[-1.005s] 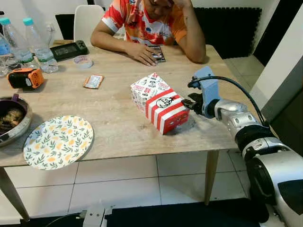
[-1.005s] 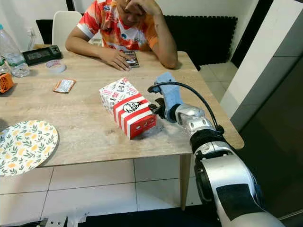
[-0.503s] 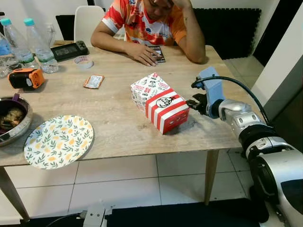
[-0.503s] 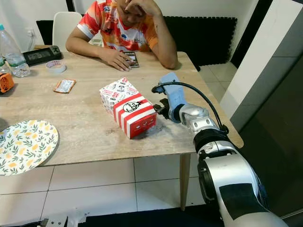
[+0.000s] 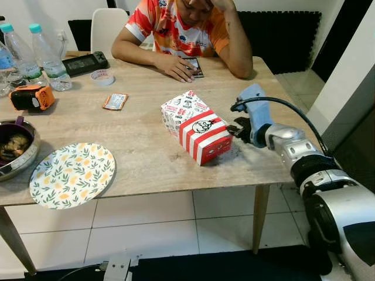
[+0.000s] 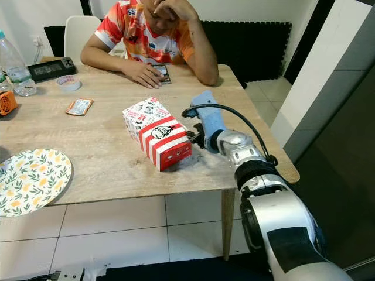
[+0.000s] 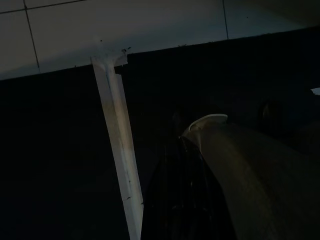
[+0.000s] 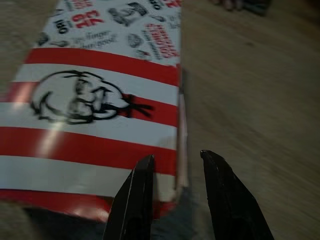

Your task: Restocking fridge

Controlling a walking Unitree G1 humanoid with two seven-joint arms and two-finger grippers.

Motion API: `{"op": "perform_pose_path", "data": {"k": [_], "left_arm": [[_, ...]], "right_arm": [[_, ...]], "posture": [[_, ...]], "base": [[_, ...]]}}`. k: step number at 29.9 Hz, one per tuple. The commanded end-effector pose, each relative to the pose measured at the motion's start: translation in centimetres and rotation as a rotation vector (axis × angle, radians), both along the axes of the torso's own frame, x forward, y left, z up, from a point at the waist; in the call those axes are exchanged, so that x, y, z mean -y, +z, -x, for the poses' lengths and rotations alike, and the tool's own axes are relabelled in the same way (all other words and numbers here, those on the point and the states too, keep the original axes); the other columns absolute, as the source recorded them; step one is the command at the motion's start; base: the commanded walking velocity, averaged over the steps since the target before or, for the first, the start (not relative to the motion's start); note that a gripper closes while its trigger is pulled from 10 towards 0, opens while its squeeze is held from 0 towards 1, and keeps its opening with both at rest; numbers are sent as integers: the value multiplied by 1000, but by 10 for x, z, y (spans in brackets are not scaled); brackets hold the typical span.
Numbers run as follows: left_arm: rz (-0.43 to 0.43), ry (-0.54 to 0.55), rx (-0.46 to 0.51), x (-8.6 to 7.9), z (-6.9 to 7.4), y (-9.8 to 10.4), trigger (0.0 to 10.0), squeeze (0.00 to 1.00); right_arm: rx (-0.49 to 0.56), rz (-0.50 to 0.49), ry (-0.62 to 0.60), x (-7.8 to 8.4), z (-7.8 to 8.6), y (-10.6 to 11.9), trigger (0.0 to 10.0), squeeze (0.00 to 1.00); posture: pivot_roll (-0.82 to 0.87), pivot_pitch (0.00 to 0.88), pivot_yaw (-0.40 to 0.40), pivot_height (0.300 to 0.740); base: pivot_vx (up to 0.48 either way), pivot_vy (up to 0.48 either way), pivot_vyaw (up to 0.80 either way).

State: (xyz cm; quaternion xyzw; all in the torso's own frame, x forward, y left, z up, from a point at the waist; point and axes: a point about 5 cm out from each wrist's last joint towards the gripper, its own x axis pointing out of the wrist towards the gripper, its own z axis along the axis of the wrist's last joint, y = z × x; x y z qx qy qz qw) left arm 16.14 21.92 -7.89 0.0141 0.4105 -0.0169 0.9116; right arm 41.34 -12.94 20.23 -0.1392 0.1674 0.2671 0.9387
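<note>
Wooden table (image 5: 146, 146) bears the striped food box (image 5: 196, 126); my right gripper (image 8: 176, 192), fingers slightly apart, straddles its near edge.

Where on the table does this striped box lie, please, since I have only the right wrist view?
Observer: The striped box lies toward the right end of the wooden table, with your right claw at its right side.
Operator: Is anybody close by?
Observer: A person sits at the far side, one hand by a phone.
Operator: What lies to the left of the box?
Observer: A leaf-patterned plate sits near the front edge, well apart from the box.
Operator: And my other arm?
Observer: The left claw hangs idle, low over the floor, in the dark.
</note>
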Motion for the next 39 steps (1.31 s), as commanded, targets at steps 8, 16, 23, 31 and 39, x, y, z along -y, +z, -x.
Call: {"op": "perform_pose_path", "data": {"k": [8,16,23,31,39], "left_arm": [[-13,15,-35,-8,12,-4,10000,0],[-16,22,-41,-11,14,-5,10000,0],[-15,27,-41,-11,16,-5,10000,0],[-13,22,-39,-10,17,-6,10000,0],[-15,25,-35,-11,19,-6,10000,0]], "right_arm": [[-80,28,62,-10,4,-8,10000,0],[-29,39,-38,-3,-1,0,10000,0],[15,-36,-96,6,-5,14,10000,0],[32,-7,-137,15,-6,15,10000,0],[21,19,-138,16,-4,7,10000,0]], "posture": [[79,146,-72,740],[81,152,-78,740],[83,156,-80,740],[86,165,-82,740],[98,168,-88,740]], "base": [[0,0,0],[0,0,0],[0,0,0],[0,0,0],[0,0,0]]}}
